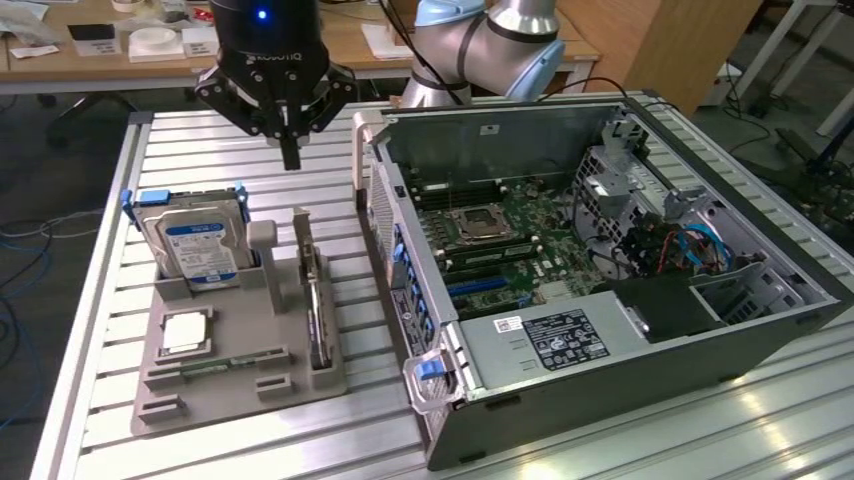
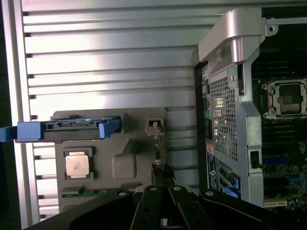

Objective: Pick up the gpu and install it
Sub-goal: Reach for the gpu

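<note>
The black two-finger gripper [image 1: 291,150] hangs empty with its fingers pressed together, above the slatted aluminium table [image 1: 200,150]. Below it and nearer the exterior camera is the gpu [image 1: 315,300], a thin dark circuit card with a silver bracket end. It stands on edge in a slot of the grey moulded holder tray [image 1: 200,400], near the open black computer case [image 1: 747,340]. The card looks light and stiff but fragile. Its bare upper edge, clear of components, seems the safest place to take hold.
</note>
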Motion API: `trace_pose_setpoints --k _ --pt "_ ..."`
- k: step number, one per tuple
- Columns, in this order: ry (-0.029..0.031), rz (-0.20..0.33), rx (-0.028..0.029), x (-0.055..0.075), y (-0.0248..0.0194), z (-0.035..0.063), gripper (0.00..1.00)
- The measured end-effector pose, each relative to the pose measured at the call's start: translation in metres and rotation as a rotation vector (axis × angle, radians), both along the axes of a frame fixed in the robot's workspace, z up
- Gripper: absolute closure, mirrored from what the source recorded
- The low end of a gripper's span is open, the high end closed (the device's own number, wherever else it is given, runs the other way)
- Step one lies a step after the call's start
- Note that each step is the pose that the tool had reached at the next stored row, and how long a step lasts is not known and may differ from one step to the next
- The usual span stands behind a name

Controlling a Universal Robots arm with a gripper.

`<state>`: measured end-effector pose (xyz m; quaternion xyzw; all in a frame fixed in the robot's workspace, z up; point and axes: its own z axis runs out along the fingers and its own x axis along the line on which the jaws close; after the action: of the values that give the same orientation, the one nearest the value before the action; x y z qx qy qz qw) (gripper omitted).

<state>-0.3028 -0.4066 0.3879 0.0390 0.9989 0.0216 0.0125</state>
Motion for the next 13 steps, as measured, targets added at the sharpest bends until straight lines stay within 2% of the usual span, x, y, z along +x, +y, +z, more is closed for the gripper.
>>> trace_pose_setpoints --k 6,13 --pt "0.0 0.0 0.0 -0.0003 -0.0017 0.0 0.89" --pt "-0.0001 0.0 0.0 -0.0007 -0.0059 -0.0001 0.89"
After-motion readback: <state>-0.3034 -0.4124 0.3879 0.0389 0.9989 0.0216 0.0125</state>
